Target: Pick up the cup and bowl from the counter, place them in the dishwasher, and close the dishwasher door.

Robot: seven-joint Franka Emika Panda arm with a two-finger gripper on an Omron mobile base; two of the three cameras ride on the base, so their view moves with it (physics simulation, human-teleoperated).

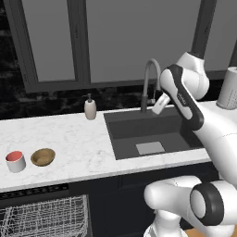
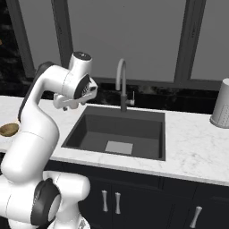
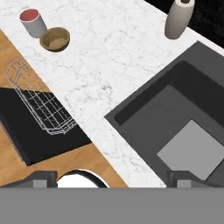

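Arm raised over the dark sink (image 1: 148,134), two-finger gripper (image 3: 111,177) spread wide and empty.
The white red-topped cup (image 1: 15,161) and tan wooden bowl (image 1: 43,157) sit side by side on the white marble counter (image 1: 83,148), well left of the sink, above the open dishwasher (image 1: 44,215).

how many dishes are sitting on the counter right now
2. The cup stands near the counter's left end, and the bowl sits just right of it, above the open dishwasher. More could lie outside the pictures.
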